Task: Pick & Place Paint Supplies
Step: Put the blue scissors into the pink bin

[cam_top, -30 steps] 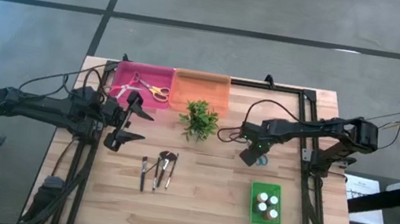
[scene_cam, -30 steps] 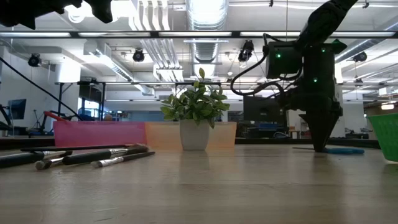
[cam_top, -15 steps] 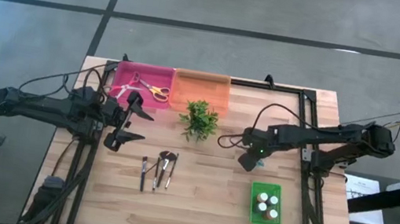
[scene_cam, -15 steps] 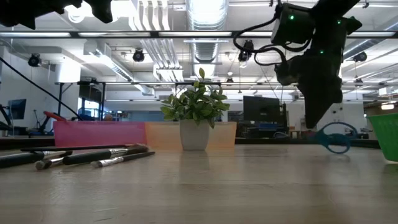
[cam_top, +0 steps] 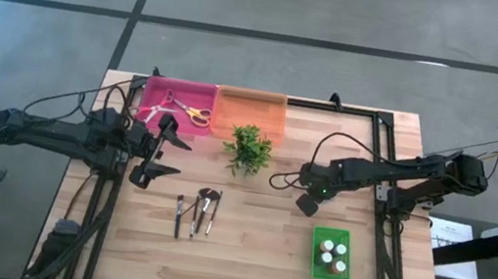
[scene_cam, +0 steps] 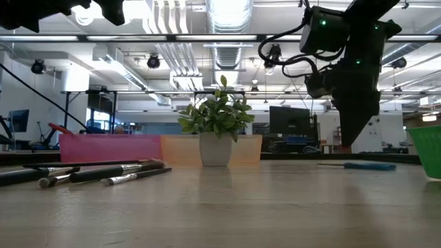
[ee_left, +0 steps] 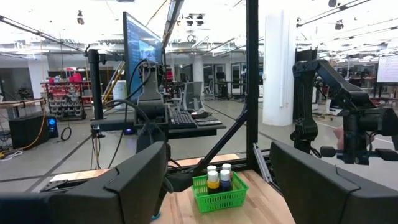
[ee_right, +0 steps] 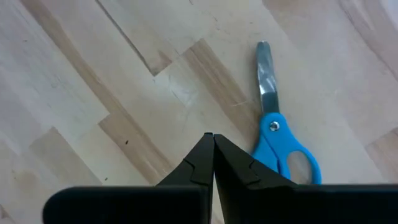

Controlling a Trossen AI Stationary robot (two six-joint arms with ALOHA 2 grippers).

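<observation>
Here, right gripper [ee_right: 212,140] fingers pressed together, empty, above the blue scissors [ee_right: 281,143] — left gripper [cam_top: 160,151] fingers spread, empty.

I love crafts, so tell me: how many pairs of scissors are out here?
3: yellow-handled scissors and another pair lying in the pink plastic bin, and blue-handled scissors flat on the wooden table, beside the shut right gripper.

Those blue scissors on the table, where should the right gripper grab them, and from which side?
Grip the scissors at the pivot, where blade meets handle, coming straight down with a finger on each side. They lie flat on the table, blades closed, so probably only the top is reachable. The right gripper is shut and must open first.
</observation>
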